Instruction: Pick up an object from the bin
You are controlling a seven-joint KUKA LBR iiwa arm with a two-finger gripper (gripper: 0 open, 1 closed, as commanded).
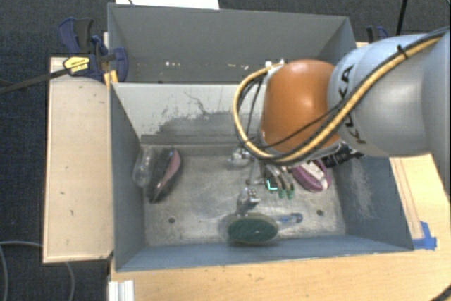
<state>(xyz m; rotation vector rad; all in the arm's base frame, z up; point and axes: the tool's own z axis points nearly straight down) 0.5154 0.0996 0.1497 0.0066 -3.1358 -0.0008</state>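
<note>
Gripper (247, 202) low, just above dark green oval disc (251, 230) at bin (127, 173) front wall, likely aligning grasp; jaw opening: cannot tell.

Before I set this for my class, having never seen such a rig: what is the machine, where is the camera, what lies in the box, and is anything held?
The big grey shape with the orange cover and looped cables is a robot arm, reaching in from the right. The camera looks down from above, a little to one side. The grey metal box is a bin of loose things. The arm's tool end hangs low in the middle, just above a dark green oval thing by the near wall. A purple thing lies partly under the arm, and a clear-and-dark thing lies at the left. Whether anything is held cannot be seen.
</note>
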